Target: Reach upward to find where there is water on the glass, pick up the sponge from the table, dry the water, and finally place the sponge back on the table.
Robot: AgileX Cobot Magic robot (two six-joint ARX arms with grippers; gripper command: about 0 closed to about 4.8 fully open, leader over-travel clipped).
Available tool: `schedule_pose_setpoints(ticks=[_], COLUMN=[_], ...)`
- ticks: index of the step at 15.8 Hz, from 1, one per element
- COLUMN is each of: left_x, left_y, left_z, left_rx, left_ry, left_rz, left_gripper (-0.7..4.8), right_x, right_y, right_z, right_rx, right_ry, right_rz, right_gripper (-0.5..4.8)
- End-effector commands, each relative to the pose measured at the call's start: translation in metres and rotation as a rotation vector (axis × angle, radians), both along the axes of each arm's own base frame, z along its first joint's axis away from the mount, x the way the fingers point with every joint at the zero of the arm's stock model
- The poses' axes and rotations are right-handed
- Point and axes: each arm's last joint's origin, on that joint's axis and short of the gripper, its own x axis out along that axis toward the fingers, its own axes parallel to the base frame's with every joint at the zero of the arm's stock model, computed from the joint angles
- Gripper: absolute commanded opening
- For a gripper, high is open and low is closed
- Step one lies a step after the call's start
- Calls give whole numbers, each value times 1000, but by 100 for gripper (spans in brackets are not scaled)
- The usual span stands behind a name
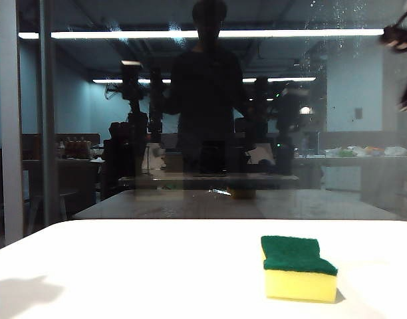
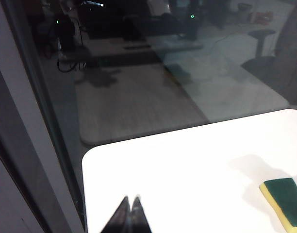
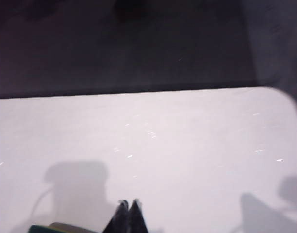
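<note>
The right gripper [image 3: 128, 204] hangs over the white table [image 3: 187, 145], fingers pressed together, holding nothing. The left gripper [image 2: 129, 201] likewise, closed and empty. The sponge [image 1: 298, 267] lies on the table before the glass [image 1: 190, 100]; water [image 1: 336, 16] speckles the pane's upper right.

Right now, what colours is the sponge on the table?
The sponge is yellow foam with a dark green top, clearest in the exterior view.

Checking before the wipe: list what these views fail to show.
- Right claw: exterior view, blurred and cut off by the edge.
- Water: faint speckles on the glass, extent unclear among reflections.
- Sponge: right wrist view, cut by the frame edge.
- Left claw: only shut tips visible.
</note>
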Motion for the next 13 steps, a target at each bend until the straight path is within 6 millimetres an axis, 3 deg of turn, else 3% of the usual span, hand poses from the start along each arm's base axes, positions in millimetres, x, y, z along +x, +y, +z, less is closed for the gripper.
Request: schedule_pose_setpoints(ticks=[1, 8, 13], left_x=[8, 17, 20], left_y=[-1, 1, 0], left_z=[-6, -15, -34], left_rx=[-8, -49, -125], left_ry=[-26, -60, -131], left_rz=[22, 119, 117], left_gripper=[-6, -6, -6], right_x=[-14, -47, -62], right_y=[-13, -21, -22], right_z=[13, 36, 31], right_rx=[-15, -27, -28], right_ry=[-50, -203, -217], right_rz=[-49, -70, -69], right_gripper=[-6, -6, -6])
